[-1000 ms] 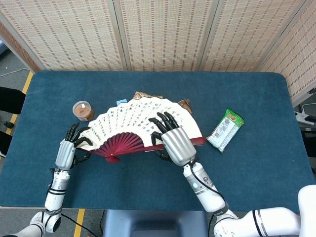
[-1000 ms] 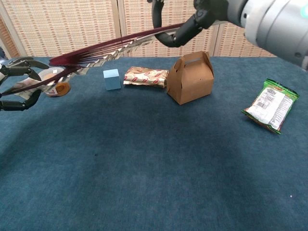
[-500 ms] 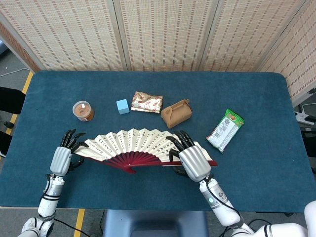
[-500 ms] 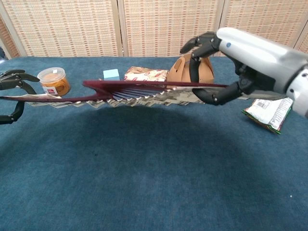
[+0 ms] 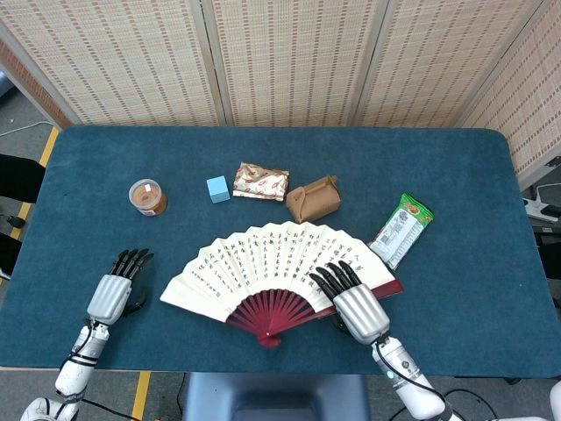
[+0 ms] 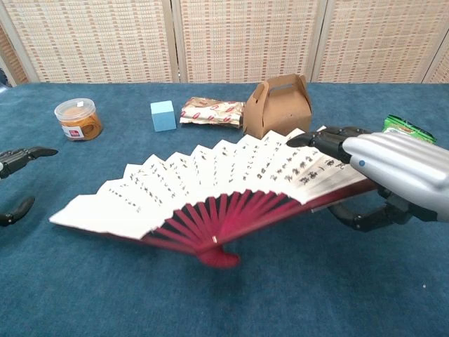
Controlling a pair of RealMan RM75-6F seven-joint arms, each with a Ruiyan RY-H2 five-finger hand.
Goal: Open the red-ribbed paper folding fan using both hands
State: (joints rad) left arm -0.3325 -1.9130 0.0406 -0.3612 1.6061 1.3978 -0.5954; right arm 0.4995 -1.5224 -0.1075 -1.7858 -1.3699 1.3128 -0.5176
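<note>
1. Since the earlier frames, the paper folding fan was coming down from mid-air, spread over lower centre of the blue table, and the left hand had let go.
2. Left hand, at lower left, was released, fingers apart, well clear of the fan's left edge.
3. Right hand grasped the fan's right end rib, fingers over the paper, thumb beneath.
4. Risk, as judged: dragging with one hand could partly refold the leaf; pressing fingers might crease the paper.
5. Brown carton and green snack packet lay near the upper-right arc; a sweep could nudge them.
</note>
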